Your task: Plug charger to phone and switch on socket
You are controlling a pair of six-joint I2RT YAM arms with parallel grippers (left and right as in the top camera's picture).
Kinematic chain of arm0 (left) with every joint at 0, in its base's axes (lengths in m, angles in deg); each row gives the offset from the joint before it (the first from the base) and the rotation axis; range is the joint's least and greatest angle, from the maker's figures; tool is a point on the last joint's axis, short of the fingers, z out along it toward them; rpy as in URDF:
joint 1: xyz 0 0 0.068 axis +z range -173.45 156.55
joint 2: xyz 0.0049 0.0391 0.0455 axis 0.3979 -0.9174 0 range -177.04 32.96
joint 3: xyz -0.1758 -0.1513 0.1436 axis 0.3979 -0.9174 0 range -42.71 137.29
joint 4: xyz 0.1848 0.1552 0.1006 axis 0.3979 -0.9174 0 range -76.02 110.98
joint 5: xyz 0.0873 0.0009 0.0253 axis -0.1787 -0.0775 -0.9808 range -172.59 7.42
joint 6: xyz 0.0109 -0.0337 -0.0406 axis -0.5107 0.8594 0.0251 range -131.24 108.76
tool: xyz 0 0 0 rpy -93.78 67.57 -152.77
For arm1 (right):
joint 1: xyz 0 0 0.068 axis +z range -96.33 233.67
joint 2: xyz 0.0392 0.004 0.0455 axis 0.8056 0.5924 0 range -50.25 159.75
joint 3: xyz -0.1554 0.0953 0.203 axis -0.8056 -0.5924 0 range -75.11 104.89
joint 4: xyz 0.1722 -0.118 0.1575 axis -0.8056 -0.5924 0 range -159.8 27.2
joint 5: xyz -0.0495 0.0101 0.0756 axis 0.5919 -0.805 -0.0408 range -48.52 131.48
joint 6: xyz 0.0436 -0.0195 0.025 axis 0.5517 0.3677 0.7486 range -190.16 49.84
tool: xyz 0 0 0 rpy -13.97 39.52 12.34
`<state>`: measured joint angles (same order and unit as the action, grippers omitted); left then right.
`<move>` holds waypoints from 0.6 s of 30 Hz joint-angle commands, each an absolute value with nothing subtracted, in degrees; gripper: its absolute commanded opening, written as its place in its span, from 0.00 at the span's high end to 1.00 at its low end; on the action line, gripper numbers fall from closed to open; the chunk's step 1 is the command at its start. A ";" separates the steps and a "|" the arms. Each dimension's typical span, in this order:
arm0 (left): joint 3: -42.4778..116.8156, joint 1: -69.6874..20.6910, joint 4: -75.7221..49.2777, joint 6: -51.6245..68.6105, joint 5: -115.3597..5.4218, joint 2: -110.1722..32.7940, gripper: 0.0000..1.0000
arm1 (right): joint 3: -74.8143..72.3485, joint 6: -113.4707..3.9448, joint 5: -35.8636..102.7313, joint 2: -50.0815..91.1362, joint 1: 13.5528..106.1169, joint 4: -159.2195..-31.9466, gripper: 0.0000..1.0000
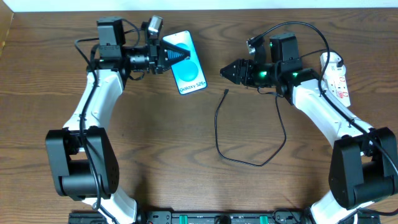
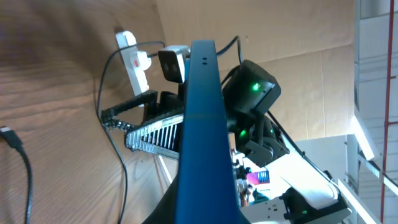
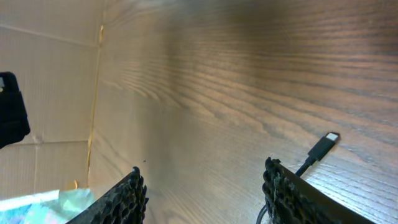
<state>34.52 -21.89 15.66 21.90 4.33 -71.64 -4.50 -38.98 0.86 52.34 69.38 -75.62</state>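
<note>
My left gripper [image 1: 178,56] is shut on the long left side of the phone [image 1: 188,68], which has a blue-cyan screen with "Galaxy" text and sits at the back centre-left. In the left wrist view the phone [image 2: 202,124] shows edge-on as a blue bar. My right gripper [image 1: 226,72] is open and empty, just above the charger's connector tip [image 1: 226,92]. In the right wrist view the open fingers [image 3: 204,186] frame bare wood, with the tip [image 3: 326,144] to their right. The thin black cable [image 1: 249,163] loops forward and back toward the white socket [image 1: 336,78] at the right.
The wooden table [image 1: 155,143] runs to a pale cardboard wall at the back. The left wrist view shows the socket [image 2: 130,53], the connector tip [image 2: 7,134] and the right arm facing me. Both arm bases stand at the front corners.
</note>
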 commanded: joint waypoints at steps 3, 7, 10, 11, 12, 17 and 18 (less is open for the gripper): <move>34.76 -21.43 16.10 21.31 6.76 -70.79 0.93 | -4.46 -41.19 -5.66 51.38 69.59 -70.72 0.39; 34.76 -21.27 16.08 21.64 6.73 -70.79 0.93 | -4.46 -41.52 -4.19 51.38 69.44 -72.73 0.43; 34.76 -21.21 16.10 24.70 6.73 -70.79 0.93 | -4.59 -32.75 11.06 52.25 69.53 -81.23 0.53; 34.76 -21.21 16.10 24.83 6.71 -70.79 0.93 | -4.63 -29.54 13.05 53.70 69.51 -82.37 0.58; 34.76 -21.21 16.08 24.83 6.67 -70.79 0.93 | -4.63 -27.51 12.83 55.33 69.53 -82.33 0.61; 34.76 -21.21 16.06 25.05 4.79 -70.79 0.92 | -4.63 -18.55 8.11 64.23 69.92 -76.67 0.65; 34.76 -21.21 16.08 25.05 4.77 -70.79 0.92 | -4.63 -17.10 6.74 65.74 69.97 -74.57 0.66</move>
<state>34.52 -21.38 15.71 24.77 3.85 -71.62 -4.68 -21.96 9.90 63.55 69.53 -76.51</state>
